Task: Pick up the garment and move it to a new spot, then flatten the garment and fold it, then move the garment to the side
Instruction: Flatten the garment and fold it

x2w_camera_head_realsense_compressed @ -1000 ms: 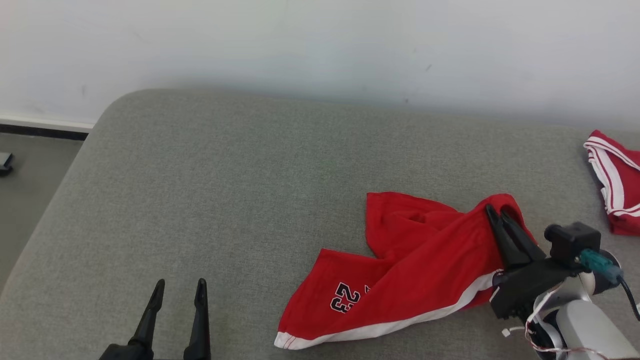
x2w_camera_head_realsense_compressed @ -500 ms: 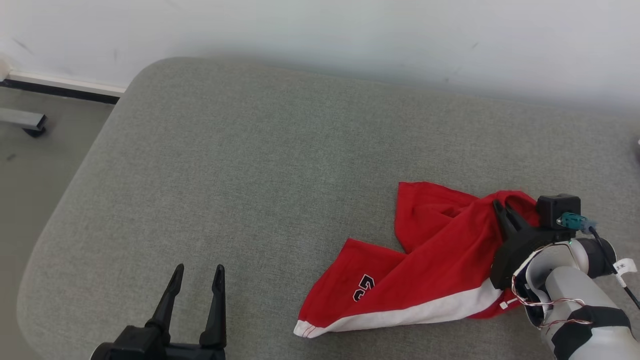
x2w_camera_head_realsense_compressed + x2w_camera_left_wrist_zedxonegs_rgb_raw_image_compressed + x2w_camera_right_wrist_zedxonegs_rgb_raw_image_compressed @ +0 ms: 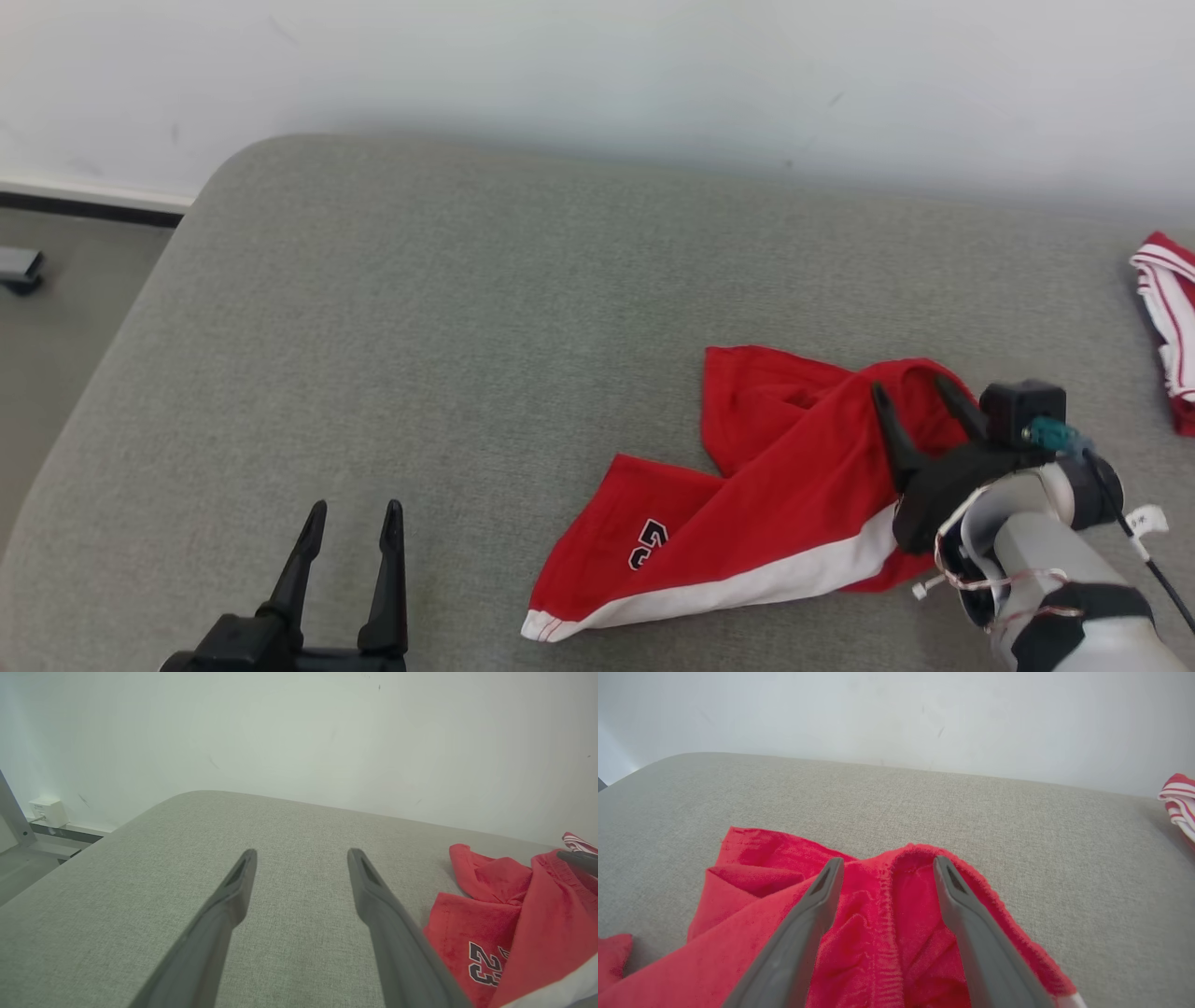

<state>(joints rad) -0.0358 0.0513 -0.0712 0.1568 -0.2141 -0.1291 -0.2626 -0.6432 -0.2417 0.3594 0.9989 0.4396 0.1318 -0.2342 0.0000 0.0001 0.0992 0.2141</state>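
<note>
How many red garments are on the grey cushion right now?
2. Red shorts lie crumpled front right, beneath the open right gripper. A red-and-white garment sits at the far right edge, cut off; more may lie beyond.

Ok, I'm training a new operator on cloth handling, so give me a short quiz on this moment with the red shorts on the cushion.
1. True or false: the right gripper is clamped shut on the red shorts.
2. The left gripper is over: A) the shorts, B) the bare grey cushion, C) the floor.
3. Fill in: the number printed on the shorts, read in the left wrist view, is ___.

Key
1. False: its jaws stand apart, with the bunched waistband between them.
2. B.
3. 23.
</note>
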